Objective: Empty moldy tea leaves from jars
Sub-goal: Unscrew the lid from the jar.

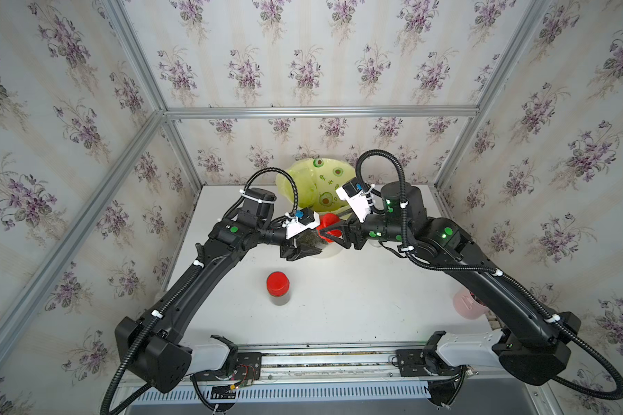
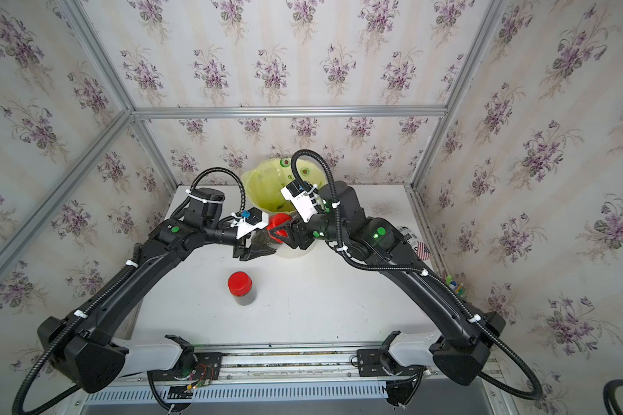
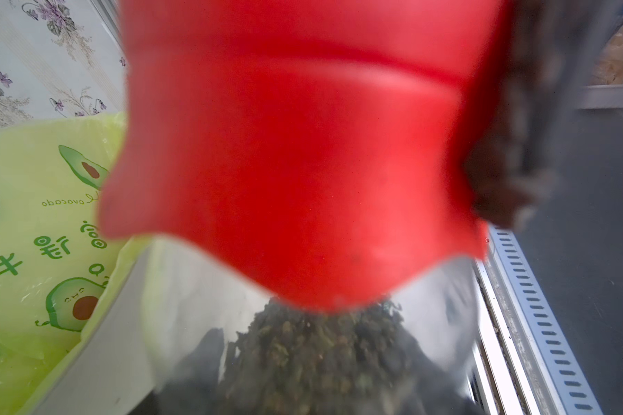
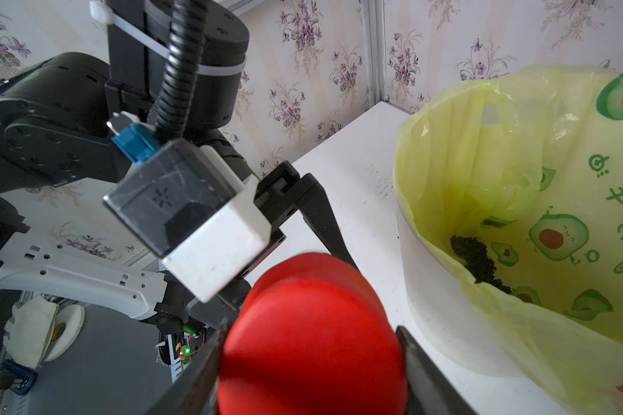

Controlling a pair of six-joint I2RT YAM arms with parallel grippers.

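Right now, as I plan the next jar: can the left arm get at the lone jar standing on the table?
Probably not yet. Nothing stands between it and the lone jar, but the left gripper is shut on another jar.

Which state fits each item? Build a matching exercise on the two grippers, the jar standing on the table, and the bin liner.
1 left gripper
2 right gripper
3 standing jar
4 bin liner

A upright on the table, lid on
B small dark leaf pile inside
C clamped on the held jar
D jaws flank a red lid

Pairs: 1-C, 2-D, 3-A, 4-B
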